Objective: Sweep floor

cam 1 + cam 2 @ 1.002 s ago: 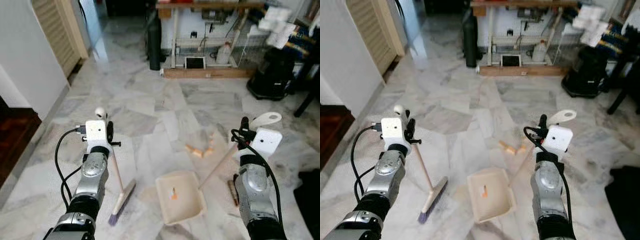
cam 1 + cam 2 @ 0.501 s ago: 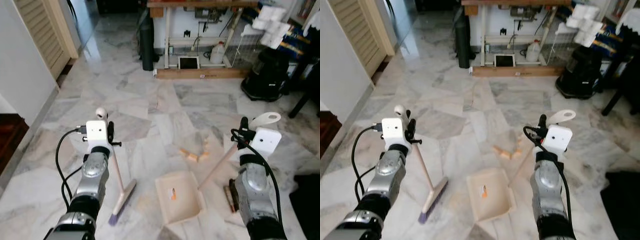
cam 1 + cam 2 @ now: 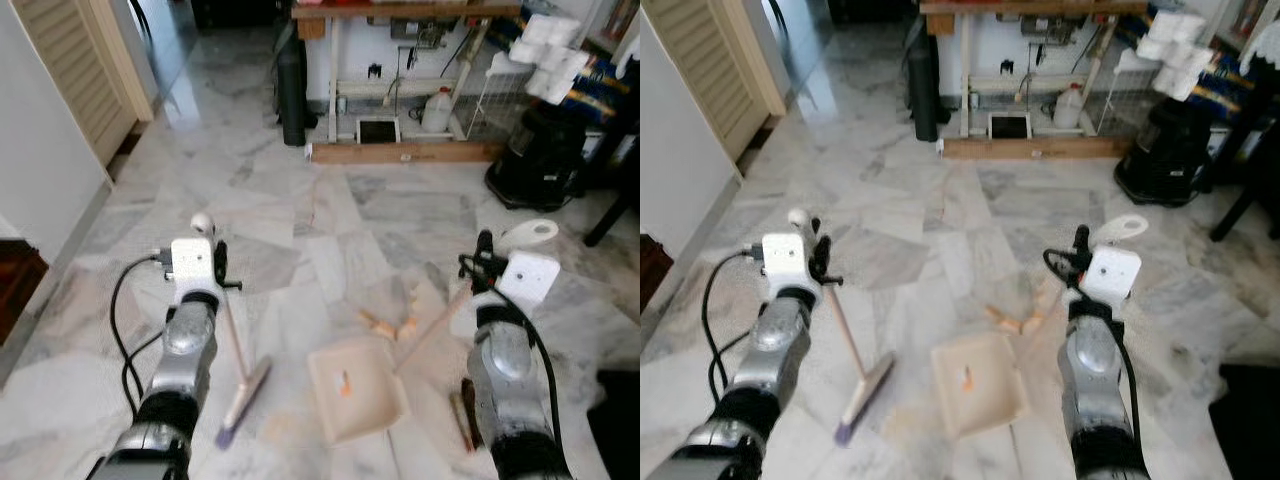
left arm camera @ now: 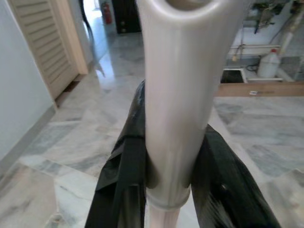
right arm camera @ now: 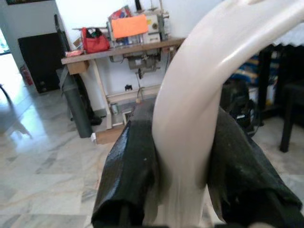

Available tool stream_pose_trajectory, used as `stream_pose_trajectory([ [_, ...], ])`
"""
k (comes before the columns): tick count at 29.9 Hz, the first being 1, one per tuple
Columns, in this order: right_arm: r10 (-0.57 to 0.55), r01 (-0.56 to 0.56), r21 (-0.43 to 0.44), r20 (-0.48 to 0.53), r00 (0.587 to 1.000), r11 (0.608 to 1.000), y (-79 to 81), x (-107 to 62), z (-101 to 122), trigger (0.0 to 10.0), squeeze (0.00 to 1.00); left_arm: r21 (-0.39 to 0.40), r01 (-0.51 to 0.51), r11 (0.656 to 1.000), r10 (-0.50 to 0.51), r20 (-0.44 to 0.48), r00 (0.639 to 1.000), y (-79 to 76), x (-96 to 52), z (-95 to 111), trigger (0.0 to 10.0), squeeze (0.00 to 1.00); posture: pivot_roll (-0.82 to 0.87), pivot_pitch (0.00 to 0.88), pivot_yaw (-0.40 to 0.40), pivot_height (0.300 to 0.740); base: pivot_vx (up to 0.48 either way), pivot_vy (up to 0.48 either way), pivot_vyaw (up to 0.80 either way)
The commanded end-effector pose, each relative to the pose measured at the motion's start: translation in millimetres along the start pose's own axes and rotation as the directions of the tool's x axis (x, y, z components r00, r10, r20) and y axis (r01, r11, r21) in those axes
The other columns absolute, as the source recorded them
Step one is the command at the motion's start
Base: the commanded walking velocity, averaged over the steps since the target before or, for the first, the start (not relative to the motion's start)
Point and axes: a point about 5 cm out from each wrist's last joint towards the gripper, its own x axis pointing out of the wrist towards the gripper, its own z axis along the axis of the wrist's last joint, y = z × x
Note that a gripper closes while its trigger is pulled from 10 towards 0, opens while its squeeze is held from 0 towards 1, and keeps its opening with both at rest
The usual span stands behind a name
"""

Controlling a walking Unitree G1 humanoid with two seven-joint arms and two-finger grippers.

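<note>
1. Plainly, the left gripper had its jaws clamped on the pale handle of the broom, whose purple-bristled head rested on the marble floor at the lower left of centre in the left eye frame; the grip sat near the very top of the stick, so any sideways push risked the head twisting or skating instead of sweeping

2. The right gripper had its jaws closed around the curved cream handle of the dustpan, which lay at lower centre with a small orange scrap already in its tray; held by a long slanting handle, the pan's front lip could lift off the floor and let debris slide underneath

3. The tan debris pieces lay on the floor just beyond the pan's far edge, between pan and right arm, while the broom head stood well apart on the pan's other side; a sweep from there looked likely to scatter them away from the pan rather than into it

4. A dark stick-like object lay beside the right arm at the lower right, and the pan could knock it while being repositioned

5. Both head views were blurred, so aiming looked unreliable
</note>
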Motion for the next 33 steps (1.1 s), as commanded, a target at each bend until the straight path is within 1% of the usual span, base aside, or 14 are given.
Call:
stream_pose_trajectory([
  [1, 0.002, -0.002, 0.007, 0.054, 0.999, 1.000, 2.2, 5.4, 11.8, 10.0, 0.00, 0.002, 0.008, 1.000, -0.008, 0.046, 0.999, -0.7, 3.9, 11.0, 10.0, 0.00, -0.07, 0.055, 0.033, 0.740, 0.345, 0.000, 0.00],
  [24, 0.011, -0.011, 0.012, 0.059, 0.998, 1.000, 4.4, 6.5, 13.2, 10.0, 0.00, 0.003, -0.003, 1.000, 0.002, 0.057, 0.998, 1.4, 4.2, 13.2, 10.0, 0.00, -0.06, 0.055, 0.025, 0.740, 0.344, 0.000, 0.00],
  [33, 0.013, -0.014, 0.012, 0.063, 0.998, 1.000, 4.7, 7.6, 14.2, 10.0, 0.00, -0.001, 0.002, 1.000, -0.002, 0.062, 0.998, -0.6, 5.4, 14.7, 10.0, 0.00, -0.06, 0.046, 0.027, 0.740, 0.344, 0.000, 0.00],
])
